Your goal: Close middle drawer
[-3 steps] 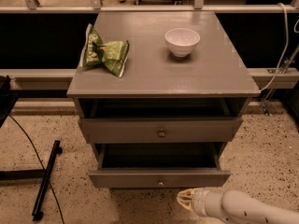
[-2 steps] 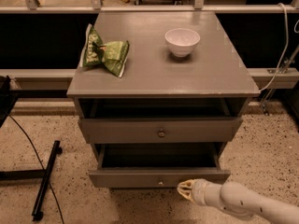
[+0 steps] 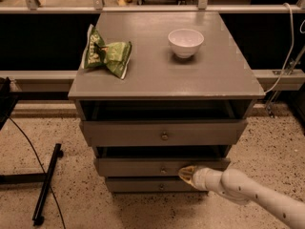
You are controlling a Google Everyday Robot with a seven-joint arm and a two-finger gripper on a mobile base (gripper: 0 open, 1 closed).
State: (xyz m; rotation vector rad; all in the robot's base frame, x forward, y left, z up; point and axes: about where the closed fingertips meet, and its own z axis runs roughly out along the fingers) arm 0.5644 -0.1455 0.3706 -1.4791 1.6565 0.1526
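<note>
The middle drawer (image 3: 138,167) of the grey cabinet has a low front with a small dark knob (image 3: 163,169). It stands out only a little from the cabinet, with a dark gap above it. My gripper (image 3: 188,174) comes in from the lower right on a white arm. Its yellowish tip is shut and presses against the drawer front just right of the knob.
The top drawer (image 3: 119,133) stands out slightly, and the bottom drawer (image 3: 143,185) is below. A green chip bag (image 3: 106,53) and a white bowl (image 3: 185,42) sit on the cabinet top (image 3: 167,75). A black stand (image 3: 45,185) and cable lie on the floor at left.
The middle drawer has slid far in toward the cabinet. My gripper has moved forward with it, pushing on its front.
</note>
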